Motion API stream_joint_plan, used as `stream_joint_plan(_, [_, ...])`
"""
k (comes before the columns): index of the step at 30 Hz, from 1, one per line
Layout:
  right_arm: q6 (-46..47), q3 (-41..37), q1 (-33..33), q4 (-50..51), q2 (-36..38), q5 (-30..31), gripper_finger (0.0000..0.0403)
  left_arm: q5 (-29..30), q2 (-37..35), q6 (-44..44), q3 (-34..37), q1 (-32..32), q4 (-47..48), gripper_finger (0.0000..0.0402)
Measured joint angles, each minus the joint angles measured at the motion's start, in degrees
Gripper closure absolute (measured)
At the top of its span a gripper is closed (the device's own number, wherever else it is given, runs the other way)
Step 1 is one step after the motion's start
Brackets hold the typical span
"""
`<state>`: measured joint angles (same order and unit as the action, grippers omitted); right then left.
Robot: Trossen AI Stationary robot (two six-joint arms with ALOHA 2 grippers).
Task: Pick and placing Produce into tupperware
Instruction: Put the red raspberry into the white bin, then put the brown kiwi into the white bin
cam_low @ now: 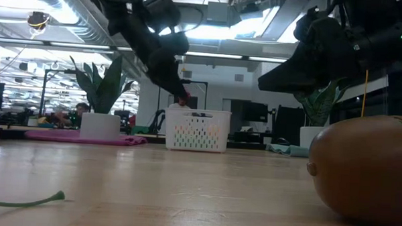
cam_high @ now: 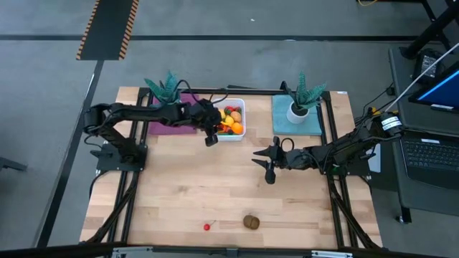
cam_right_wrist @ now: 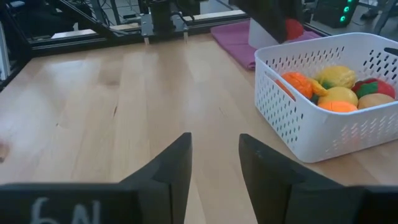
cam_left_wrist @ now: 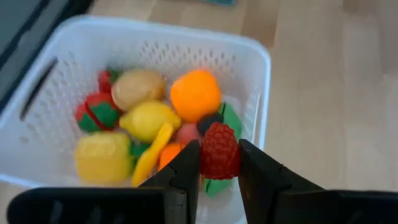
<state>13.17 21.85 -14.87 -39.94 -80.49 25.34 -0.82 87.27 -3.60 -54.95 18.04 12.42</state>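
The left gripper [cam_left_wrist: 219,163], clamped on a red berry [cam_left_wrist: 219,151], hangs above the tub [cam_high: 233,120], so the placing step needs only a release, while the right gripper [cam_right_wrist: 214,163], part open and empty, must next turn toward the kiwi [cam_high: 251,221].

- Overhead camera looks straight down on the table [cam_high: 215,193].
- Low camera sits at tabletop height.
- Both wrist cameras share the white tub [cam_left_wrist: 261,74].
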Motion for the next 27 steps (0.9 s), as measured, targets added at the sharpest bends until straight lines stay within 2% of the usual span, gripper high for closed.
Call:
stream_joint_plan(8, [0.0,0.0,0.0,0.9,0.0,0.0,0.0267,0.0,6.1,-2.6,-0.5,0.3,-2.9,0.0324])
stream_joint_plan(12, [-0.1,0.0,0.0,1.1,0.0,0.0,0.0267,0.1,6.8,-3.0,-1.4,0.5,-3.2,0.0324])
stream_joint_plan(19, [-0.1,0.0,0.0,1.3,0.0,0.0,0.0267,0.3,6.8,-3.0,-2.4,0.5,-3.2,0.0247])
stream_joint_plan(27, [-0.1,0.0,0.0,1.3,0.0,0.0,0.0267,0.4,6.8,-3.0,-2.4,0.4,-2.8,0.0222])
